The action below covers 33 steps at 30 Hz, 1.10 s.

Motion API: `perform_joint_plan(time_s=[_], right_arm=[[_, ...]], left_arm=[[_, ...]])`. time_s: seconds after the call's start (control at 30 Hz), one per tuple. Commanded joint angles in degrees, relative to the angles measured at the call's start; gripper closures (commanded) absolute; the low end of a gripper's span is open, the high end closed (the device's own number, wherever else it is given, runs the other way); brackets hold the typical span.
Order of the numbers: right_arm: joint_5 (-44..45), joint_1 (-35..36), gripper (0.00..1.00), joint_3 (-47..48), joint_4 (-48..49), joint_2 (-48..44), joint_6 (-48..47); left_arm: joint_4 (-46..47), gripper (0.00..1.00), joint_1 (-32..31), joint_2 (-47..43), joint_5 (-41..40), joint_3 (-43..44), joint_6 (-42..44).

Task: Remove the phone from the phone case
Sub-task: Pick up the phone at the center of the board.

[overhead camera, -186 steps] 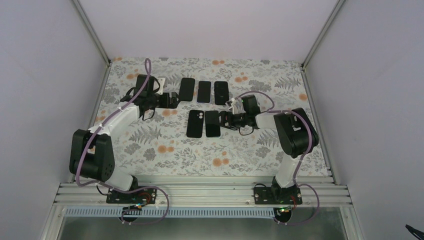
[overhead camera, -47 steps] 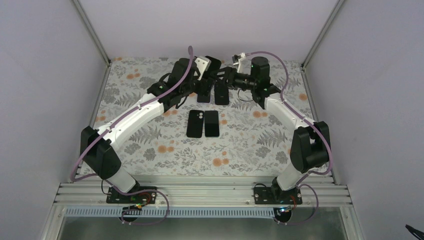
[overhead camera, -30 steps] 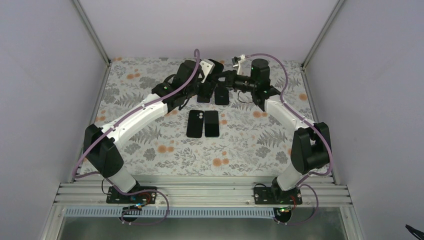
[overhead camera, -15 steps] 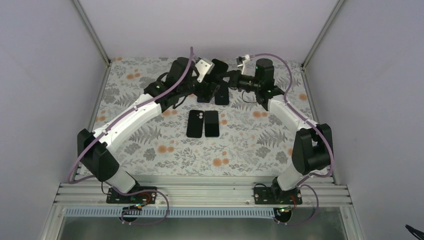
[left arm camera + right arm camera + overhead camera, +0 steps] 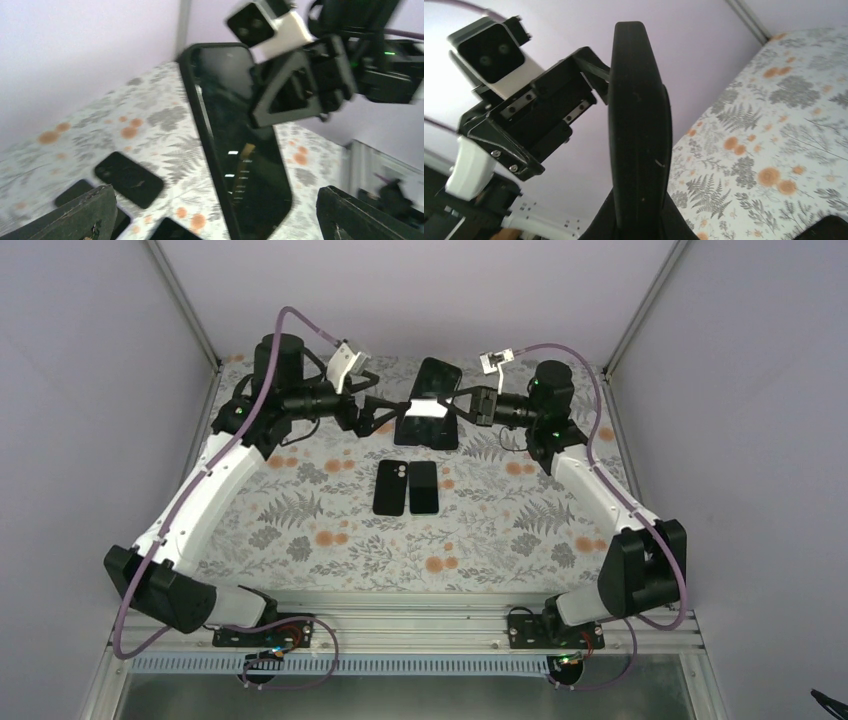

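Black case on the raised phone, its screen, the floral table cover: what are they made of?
The black phone case looks like matte soft plastic or rubber: dull, rounded edge, faint scuffs. The phone's dark screen looks like glass, mirroring lights crisply. The floral table cover could be printed fabric or vinyl.

Plain pale lilac walls (image 5: pixel 90 390) enclose a table (image 5: pixel 300 530) covered in a grey-fern, orange-flower print; aluminium rails (image 5: pixel 400 625) run along the near edge.

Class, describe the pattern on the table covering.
Table covering: grey ferns, orange flowers on white; top external view shows it best.
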Motion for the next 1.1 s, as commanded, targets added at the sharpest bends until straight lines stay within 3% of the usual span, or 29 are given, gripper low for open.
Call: perform_joint_plan(time_s=[0.0,0.3,0.47,0.8,1.07], right_arm=[[-9.0,-0.4,0.96,-0.4,9.2,-3.8,-1.8],[-14.6,-0.4,0.96,-0.6,17.5,-7.2,1.9],[-16.4,-0.5,0.96,-0.3,19.3,-8.4,2.9],[-14.5,-1.5,0.96,-0.7,16.2,-9.5,3.0],[-13.6,-1.4,0.96,-0.9,13.0,-9.3,0.9]], left_arm=[[0.1,0.02,1.3,-3.3,19.7,-1.9,1.4],[0.7,0.07,1.9,-6.8,30.1,-6.4,3.9],[2.3,0.15,1.9,-8.6,32.5,-10.0,4.5],[5.4,0.44,0.8,-8.4,30.6,-12.9,3.3],[7.8,0.46,-1.7,-5.7,30.4,-11.3,0.1]])
